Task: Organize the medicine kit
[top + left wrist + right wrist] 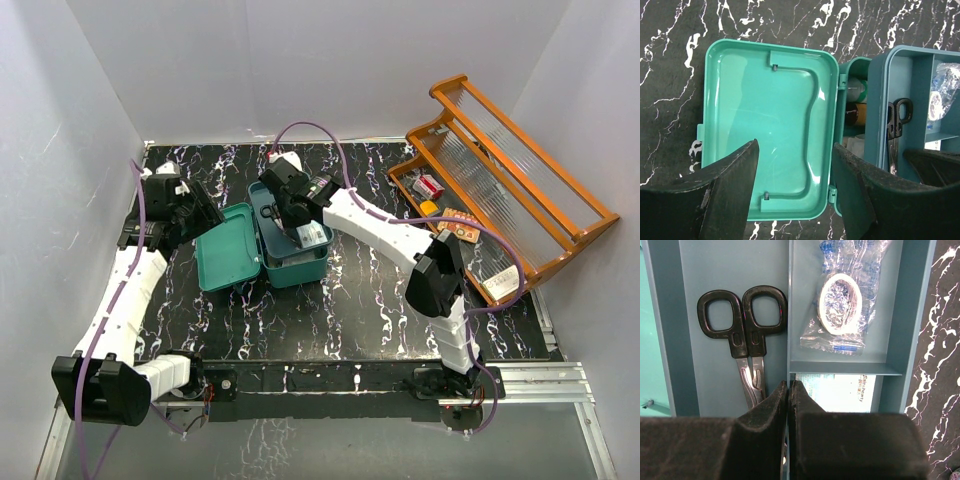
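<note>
Medicine kit (300, 272), marbled tabletop (370, 300), white walls (300, 60)

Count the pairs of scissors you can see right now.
1: black-handled scissors in the long compartment of the tray, beside the wrapped roll. The right end effector, pinched on the divider, hides part of the tray.
</note>
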Controlling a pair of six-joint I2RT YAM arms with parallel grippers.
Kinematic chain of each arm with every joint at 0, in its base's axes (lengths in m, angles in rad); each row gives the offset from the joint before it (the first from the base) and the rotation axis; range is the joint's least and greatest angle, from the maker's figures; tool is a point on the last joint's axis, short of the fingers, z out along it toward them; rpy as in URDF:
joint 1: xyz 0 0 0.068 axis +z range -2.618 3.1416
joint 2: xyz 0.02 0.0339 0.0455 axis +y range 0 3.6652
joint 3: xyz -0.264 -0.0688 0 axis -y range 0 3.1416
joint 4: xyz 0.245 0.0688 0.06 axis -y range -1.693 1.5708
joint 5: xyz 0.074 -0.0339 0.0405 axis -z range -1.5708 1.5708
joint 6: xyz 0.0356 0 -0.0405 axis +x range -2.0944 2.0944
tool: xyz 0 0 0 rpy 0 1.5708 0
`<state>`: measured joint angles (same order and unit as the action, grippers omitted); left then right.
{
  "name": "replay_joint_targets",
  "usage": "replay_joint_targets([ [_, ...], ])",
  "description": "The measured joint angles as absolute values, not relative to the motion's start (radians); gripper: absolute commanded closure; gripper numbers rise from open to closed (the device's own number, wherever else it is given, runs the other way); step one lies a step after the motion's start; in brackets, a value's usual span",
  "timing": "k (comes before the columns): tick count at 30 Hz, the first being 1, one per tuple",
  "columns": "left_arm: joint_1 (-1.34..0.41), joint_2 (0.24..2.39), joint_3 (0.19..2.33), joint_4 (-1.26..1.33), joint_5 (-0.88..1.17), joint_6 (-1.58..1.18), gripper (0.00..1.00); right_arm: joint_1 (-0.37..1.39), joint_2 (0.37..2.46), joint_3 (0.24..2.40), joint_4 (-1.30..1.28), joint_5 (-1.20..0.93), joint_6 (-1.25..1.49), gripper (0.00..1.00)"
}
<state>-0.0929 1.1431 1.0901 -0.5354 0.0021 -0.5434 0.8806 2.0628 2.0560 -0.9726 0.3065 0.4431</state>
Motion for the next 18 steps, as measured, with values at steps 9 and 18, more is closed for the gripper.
replay_joint_targets([
  [9,-0.093,1.139,1.077,-0.547,-0.057,-0.562,0.4,0.9,2.08,2.07,-0.994,0.331,0.48,1.0],
  [18,-0.093,1.139,1.068,-0.546,-0.062,-0.562,0.39,0.901,2.086,2.07,-0.993,0.346,0.529,1.0],
])
